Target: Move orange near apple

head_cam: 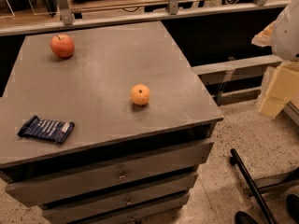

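Observation:
The orange [140, 94] is a small yellow-orange stemless fruit lying right of the middle of the grey cabinet top [103, 73]. The apple [62, 45] is a larger red-orange fruit with a short dark stem, at the far left of the top. The two fruits lie well apart. My gripper [275, 94], cream-coloured below a white wrist, hangs at the right edge of the view, off the cabinet and well to the right of the orange. It holds nothing that I can see.
A dark blue snack packet [46, 129] lies near the front left edge of the top. Drawers [117, 174] run down the cabinet's front. A railing [168, 10] runs behind it. A black chair leg [252, 185] lies on the speckled floor at the lower right.

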Robot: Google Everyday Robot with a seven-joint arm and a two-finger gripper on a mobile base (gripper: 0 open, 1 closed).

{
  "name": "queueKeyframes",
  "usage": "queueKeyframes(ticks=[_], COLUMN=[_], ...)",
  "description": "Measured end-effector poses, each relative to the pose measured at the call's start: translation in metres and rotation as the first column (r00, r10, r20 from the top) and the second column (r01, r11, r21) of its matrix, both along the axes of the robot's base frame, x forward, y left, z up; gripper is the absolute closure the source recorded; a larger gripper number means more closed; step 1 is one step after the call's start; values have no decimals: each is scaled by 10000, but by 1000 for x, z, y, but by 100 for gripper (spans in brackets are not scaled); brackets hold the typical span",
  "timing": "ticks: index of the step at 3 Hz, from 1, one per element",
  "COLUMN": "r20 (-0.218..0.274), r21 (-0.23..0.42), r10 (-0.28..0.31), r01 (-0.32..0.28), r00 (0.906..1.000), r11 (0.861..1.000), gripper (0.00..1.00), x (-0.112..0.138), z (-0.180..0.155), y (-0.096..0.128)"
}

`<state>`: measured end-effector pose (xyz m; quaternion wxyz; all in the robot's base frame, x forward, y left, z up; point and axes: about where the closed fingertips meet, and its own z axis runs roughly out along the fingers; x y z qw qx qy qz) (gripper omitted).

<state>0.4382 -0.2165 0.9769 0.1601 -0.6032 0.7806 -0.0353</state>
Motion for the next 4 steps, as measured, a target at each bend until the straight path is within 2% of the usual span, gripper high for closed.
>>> queueKeyframes(ticks=[1,2,3,4], r20=[2,39,-178,-600], r21=[1,240,500,589], r10=[0,154,563,892], r01=[0,-155,-553,-856], r00=[10000,9999,9983,9942], r11=[10000,9996,9972,9946], gripper=[0,0,0,0], x=[0,11,29,53], z=[0,-9,-31,-66], y=[0,11,32,56])
